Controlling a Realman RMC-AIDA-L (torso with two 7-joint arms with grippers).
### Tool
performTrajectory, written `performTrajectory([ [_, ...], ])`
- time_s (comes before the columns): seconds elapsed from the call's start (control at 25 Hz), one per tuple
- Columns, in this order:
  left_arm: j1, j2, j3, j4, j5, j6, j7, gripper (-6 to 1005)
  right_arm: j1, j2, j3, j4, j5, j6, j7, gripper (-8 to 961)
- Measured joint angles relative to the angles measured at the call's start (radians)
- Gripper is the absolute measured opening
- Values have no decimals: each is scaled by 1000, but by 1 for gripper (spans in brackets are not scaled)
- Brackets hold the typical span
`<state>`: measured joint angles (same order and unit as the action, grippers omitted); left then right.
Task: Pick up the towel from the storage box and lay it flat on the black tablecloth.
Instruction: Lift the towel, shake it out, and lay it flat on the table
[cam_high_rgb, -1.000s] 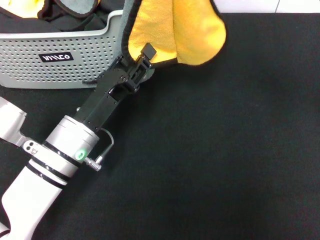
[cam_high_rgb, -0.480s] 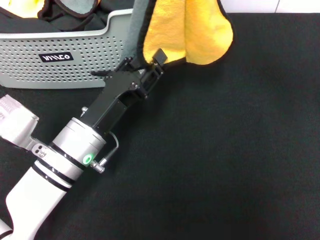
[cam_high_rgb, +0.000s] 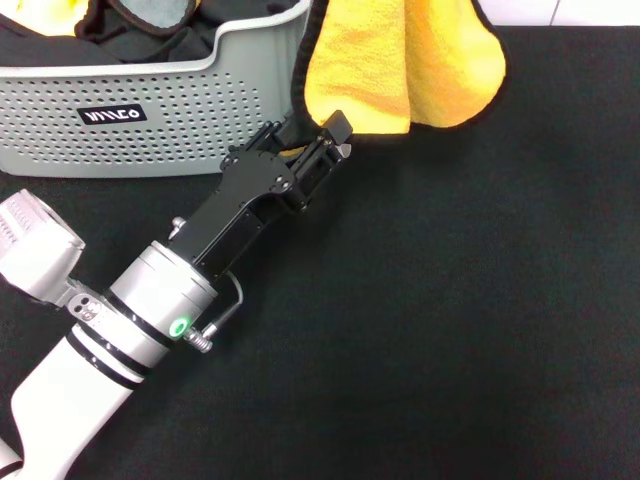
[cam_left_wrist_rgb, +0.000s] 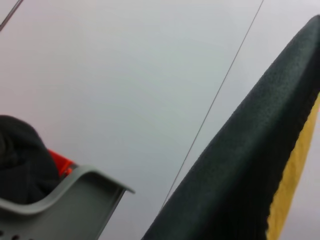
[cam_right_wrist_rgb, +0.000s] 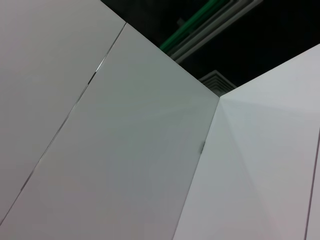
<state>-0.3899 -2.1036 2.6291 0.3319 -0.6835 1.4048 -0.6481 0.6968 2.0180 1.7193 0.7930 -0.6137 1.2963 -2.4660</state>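
In the head view my left gripper (cam_high_rgb: 322, 138) is part open at the lower edge of the towel (cam_high_rgb: 400, 60), which hangs with its bright yellow face showing and a thin black border. The towel hangs above the black tablecloth (cam_high_rgb: 450, 300), just right of the storage box (cam_high_rgb: 150, 110), a pale perforated basket with a small black label. In the left wrist view the towel's (cam_left_wrist_rgb: 240, 175) dark grey face and a yellow strip fill one side, with the box rim (cam_left_wrist_rgb: 75, 190) beside it. My right gripper is out of view.
More yellow and dark cloths (cam_high_rgb: 130, 20) lie in the basket at the top left. A pale wall (cam_high_rgb: 560, 12) runs along the tablecloth's far edge. The right wrist view shows only white wall panels and a dark ceiling.
The towel has moved to the right and away from the basket, so the towel now hangs clear of the basket's right end.
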Motion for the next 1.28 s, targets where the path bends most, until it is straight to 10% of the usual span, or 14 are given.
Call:
performTrajectory([
  [0.28,5,1,0,-2,26,52,12,558,0,1,0,-1,-3,-3,-1,0],
  [0.72,9,0,0,-3,39,67,26,131,0,1,0,-2,-3,-3,-1,0],
  [1.28,38,9,-18,-94,49,281,23,29,-71,-3,-5,72,-80,-6,123,0],
])
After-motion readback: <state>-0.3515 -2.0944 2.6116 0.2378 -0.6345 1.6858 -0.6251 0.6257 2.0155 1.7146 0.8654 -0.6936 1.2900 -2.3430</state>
